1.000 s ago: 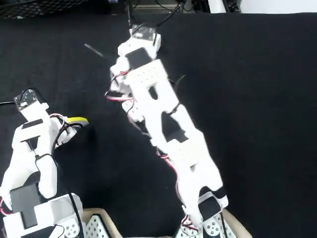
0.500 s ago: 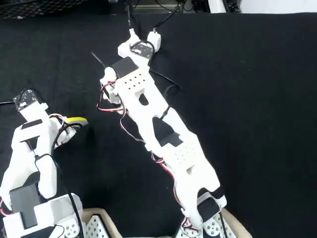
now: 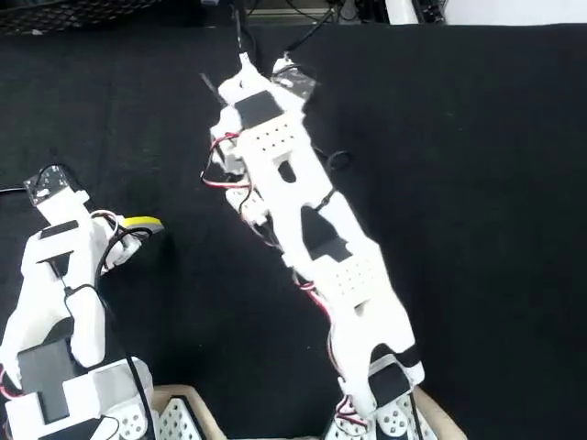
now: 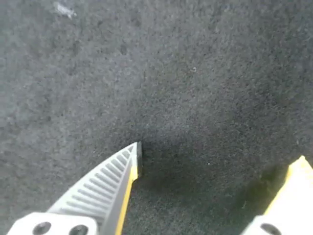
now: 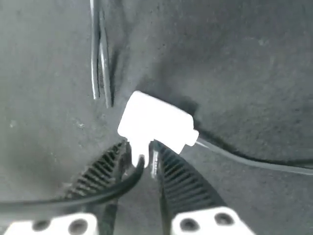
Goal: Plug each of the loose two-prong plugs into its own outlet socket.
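A white two-prong plug (image 5: 155,123) lies on the black cloth, its thin cable (image 5: 254,161) trailing off to one side. My right gripper (image 5: 141,149) is shut on the plug's narrow end, with a ribbed finger on each side. From above, that arm stretches to the table's far edge, where its gripper (image 3: 280,81) sits beside the white plug (image 3: 285,66). My left gripper (image 4: 215,166) hangs open over bare cloth with nothing between its fingers. In the high view its yellow-tipped fingers (image 3: 142,224) show at the near left.
Two thin dark wires (image 5: 99,63) lie side by side just beyond the plug. Dark cables (image 3: 312,27) run off the table's back edge. A black mesh (image 3: 83,14) sits at the far left corner. Black cloth (image 3: 477,183) covers the table.
The right arm swung back and forth at the far edge, ending a little to the right of half a second ago, with the plug in its fingers. The left arm has not moved.
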`<state>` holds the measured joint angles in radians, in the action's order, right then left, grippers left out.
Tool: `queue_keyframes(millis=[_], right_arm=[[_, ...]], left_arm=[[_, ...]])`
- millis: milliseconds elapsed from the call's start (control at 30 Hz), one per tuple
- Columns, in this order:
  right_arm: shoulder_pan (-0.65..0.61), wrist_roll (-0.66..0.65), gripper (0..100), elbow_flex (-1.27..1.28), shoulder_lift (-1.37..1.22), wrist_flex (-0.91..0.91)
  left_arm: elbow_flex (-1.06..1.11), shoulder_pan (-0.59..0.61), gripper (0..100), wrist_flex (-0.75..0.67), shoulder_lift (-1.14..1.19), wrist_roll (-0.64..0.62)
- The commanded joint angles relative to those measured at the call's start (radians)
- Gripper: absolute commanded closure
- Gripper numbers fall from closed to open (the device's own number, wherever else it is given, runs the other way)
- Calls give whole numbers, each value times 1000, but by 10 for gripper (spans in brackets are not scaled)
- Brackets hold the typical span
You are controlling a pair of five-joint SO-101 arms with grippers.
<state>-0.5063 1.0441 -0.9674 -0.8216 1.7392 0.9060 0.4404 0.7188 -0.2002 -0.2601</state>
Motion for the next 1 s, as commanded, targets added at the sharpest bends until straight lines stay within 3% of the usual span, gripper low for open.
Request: queue_keyframes(millis=[0,233,967], right_arm=[[21,48,986,-42,61,21],[5,124,985,-41,61,20],[-40,123,985,-44,-1,-21]], left_arm=[[-10,5,555,-5,-35,-8],[-10,4,555,-5,-35,-8],[-8,2,555,-2,-35,-8]])
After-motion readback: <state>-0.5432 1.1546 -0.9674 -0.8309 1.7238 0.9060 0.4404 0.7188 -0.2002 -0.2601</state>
